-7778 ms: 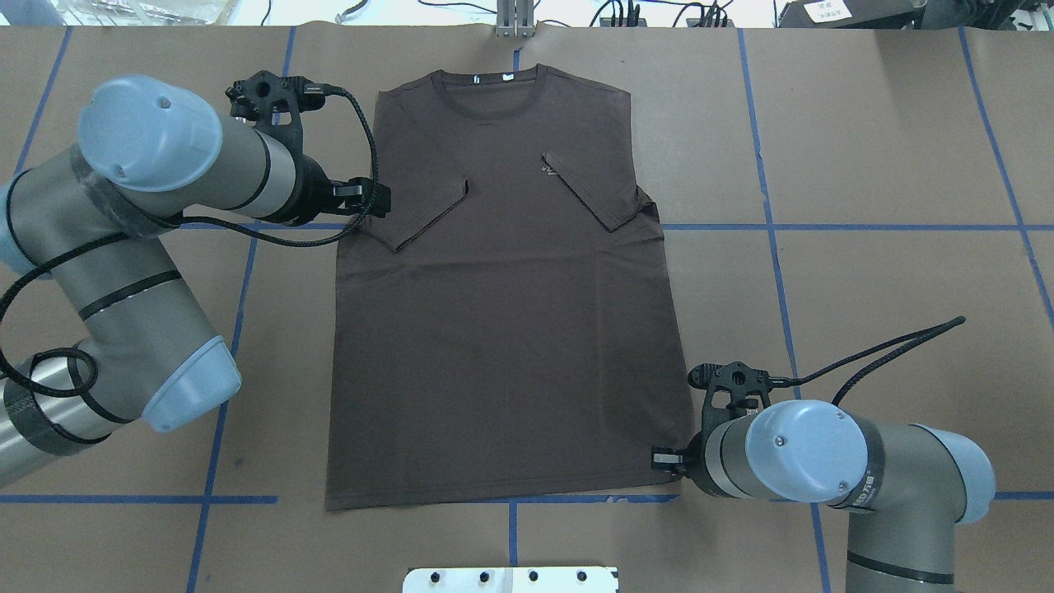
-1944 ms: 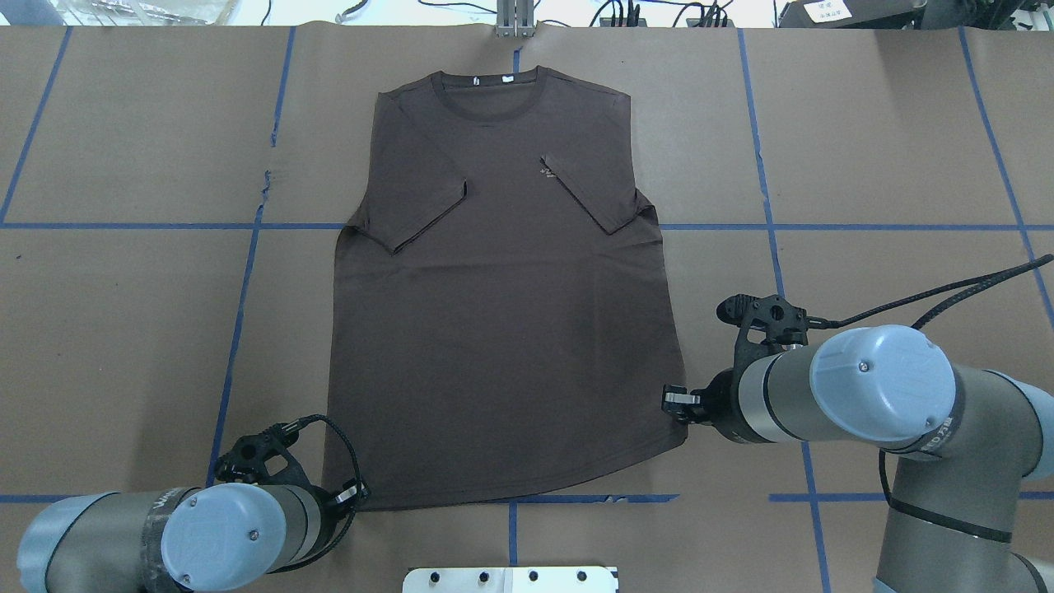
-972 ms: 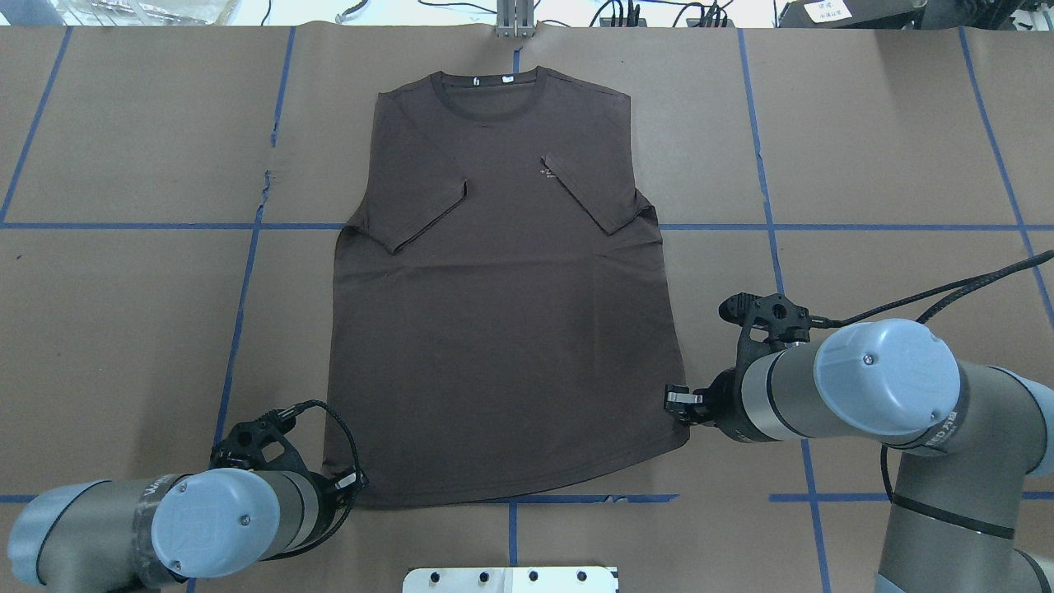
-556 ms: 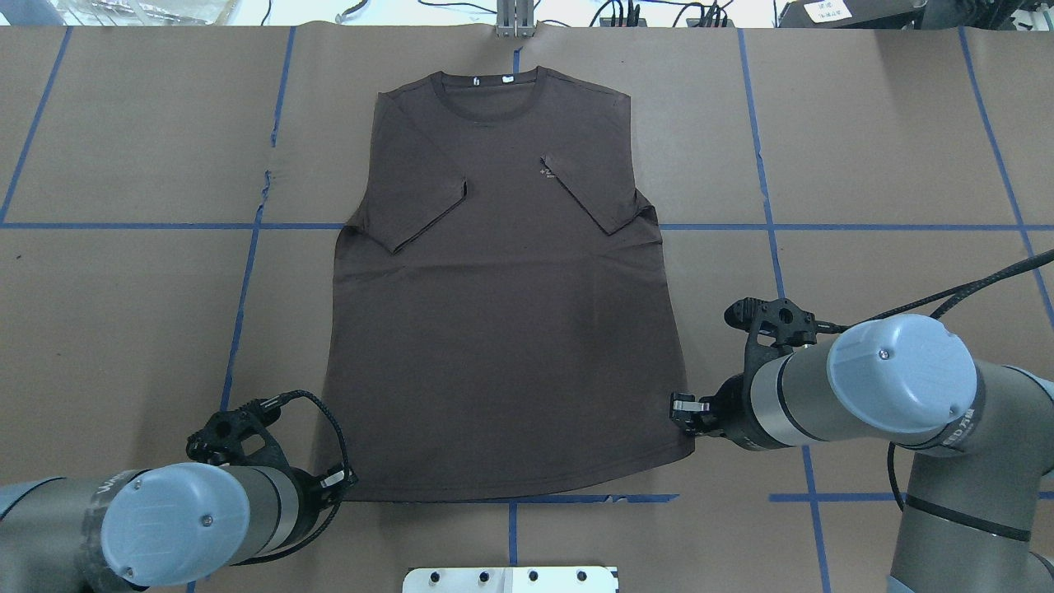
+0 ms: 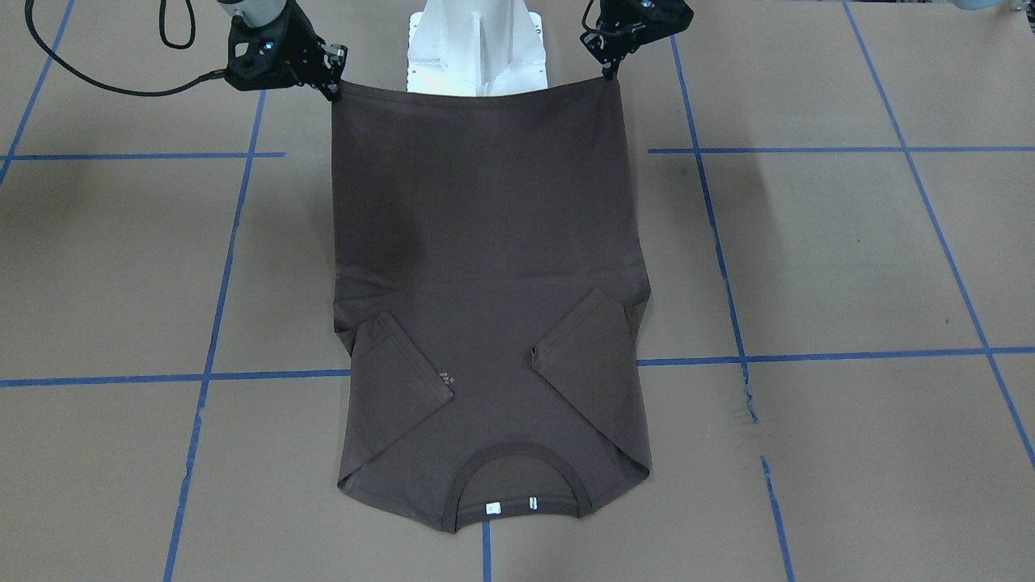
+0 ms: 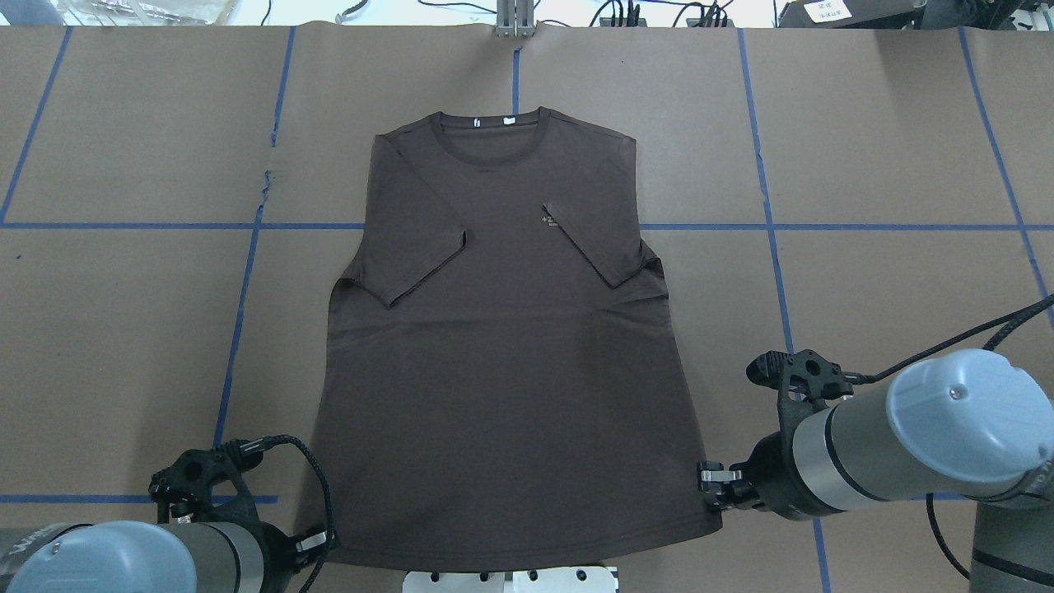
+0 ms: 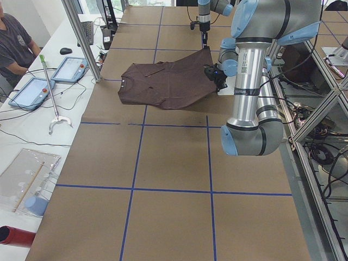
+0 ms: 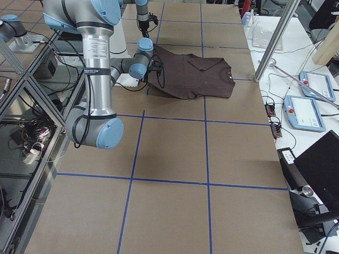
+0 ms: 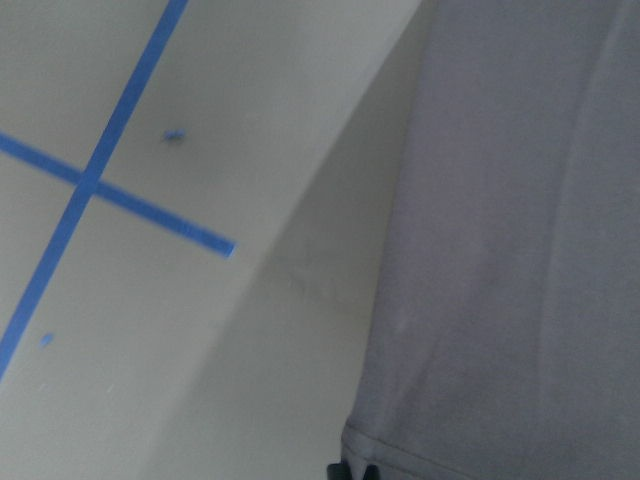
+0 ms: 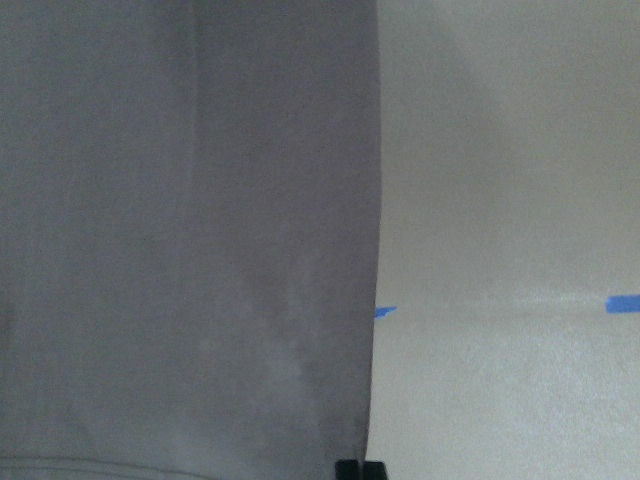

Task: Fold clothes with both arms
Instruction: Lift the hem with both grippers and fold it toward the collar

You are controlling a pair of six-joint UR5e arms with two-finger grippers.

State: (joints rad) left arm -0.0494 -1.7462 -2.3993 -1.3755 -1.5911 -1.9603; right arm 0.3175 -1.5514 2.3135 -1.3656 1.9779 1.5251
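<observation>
Two grippers are holding one T-shirt (image 6: 502, 371), one at each bottom corner. My left gripper (image 6: 319, 541) is pinching the hem corner on my left side, jaws pressed together on the cloth. My right gripper (image 6: 713, 486) is doing likewise at the opposite corner. Between them the hem (image 5: 473, 101) is stretching in a nearly straight line. In the side views this end is hanging raised above the table (image 6: 865, 148), while the collar end is lying flat on the brown paper. From overhead the hem is overlapping the near edge of the white pedestal (image 5: 477, 48). The collar (image 6: 491, 140) is pointing away from my base, with the white neck tags (image 5: 511, 507) showing inside it. The left sleeve (image 6: 412, 247) and right sleeve (image 6: 605, 239) are lying folded inward across the chest. The pale lettering (image 6: 547, 221) is sitting just beside the right sleeve's edge.
</observation>
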